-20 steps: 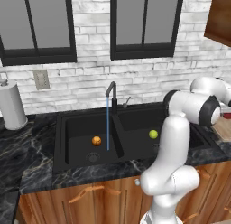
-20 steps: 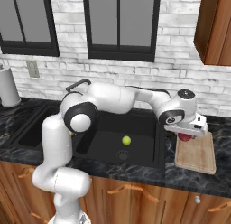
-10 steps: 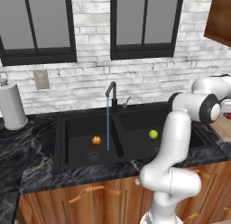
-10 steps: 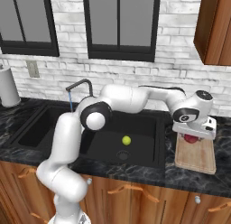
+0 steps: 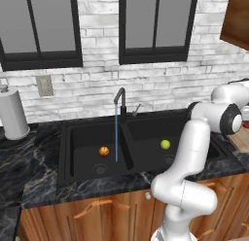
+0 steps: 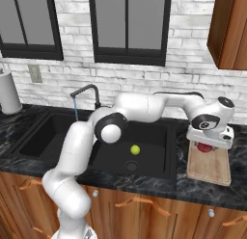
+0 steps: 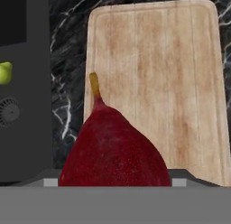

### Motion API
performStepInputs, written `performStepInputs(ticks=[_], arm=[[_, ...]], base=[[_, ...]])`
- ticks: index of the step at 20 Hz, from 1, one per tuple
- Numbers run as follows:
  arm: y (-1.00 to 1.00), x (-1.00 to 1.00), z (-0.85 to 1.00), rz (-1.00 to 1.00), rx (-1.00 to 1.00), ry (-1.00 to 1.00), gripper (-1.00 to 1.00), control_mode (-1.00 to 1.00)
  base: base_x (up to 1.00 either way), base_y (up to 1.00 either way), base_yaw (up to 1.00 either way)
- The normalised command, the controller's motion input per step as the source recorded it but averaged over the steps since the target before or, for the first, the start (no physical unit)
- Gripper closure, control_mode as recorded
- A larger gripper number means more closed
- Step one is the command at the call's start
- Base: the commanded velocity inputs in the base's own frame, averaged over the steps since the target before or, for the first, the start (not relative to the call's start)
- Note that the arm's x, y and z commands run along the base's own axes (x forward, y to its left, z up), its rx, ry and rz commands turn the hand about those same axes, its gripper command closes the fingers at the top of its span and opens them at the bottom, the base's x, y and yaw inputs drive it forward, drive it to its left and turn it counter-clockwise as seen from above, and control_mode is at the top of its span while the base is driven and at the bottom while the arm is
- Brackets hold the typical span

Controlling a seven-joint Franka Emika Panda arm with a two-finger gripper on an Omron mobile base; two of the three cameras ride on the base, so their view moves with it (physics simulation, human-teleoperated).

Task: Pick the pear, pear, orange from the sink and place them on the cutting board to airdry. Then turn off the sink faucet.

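My gripper (image 6: 207, 145) is shut on the dark red pear (image 6: 205, 147), holding it just above the far end of the light wooden cutting board (image 6: 211, 166). In the hand view the red pear (image 7: 115, 151) hangs stem up over the near left part of the cutting board (image 7: 180, 74). The yellow-green pear (image 6: 135, 149) lies in the right basin of the black sink (image 6: 159, 161), near its drain. The orange (image 5: 103, 151) sits in the left basin. A thin stream of water (image 5: 115, 133) runs from the black faucet (image 5: 119, 96).
A paper towel roll (image 5: 12, 113) stands on the dark marble counter (image 5: 29, 186) at the far left. A wooden wall cabinet (image 6: 231, 31) hangs above the board. A white brick wall with two windows is behind the sink.
The hand has carried the red pear a little further right and lower, over the cutting board. The fruits in the sink have not moved.
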Motion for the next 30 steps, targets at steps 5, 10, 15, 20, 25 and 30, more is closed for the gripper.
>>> performStepInputs(ticks=[5, 10, 15, 20, 25, 30], arm=[[0.15, 0.13, -0.39, 0.04, 0.00, 0.00, 1.00, -1.00], [0.01, 0.13, -0.26, 0.04, 0.00, 0.00, 1.00, -1.00], [0.05, 0.17, -0.34, 0.04, 0.00, 0.01, 1.00, -1.00], [0.00, 0.19, -0.14, 0.03, 0.00, 0.00, 1.00, -1.00], [0.00, 0.21, -0.24, 0.03, 0.00, 0.00, 1.00, -1.00], [0.00, 0.13, -0.20, 0.03, 0.00, 0.00, 1.00, -1.00]], base=[[0.00, 0.00, 0.00], [0.00, 0.00, 0.00], [0.00, 0.00, 0.00], [0.00, 0.00, 0.00], [0.00, 0.00, 0.00], [0.00, 0.00, 0.00]])
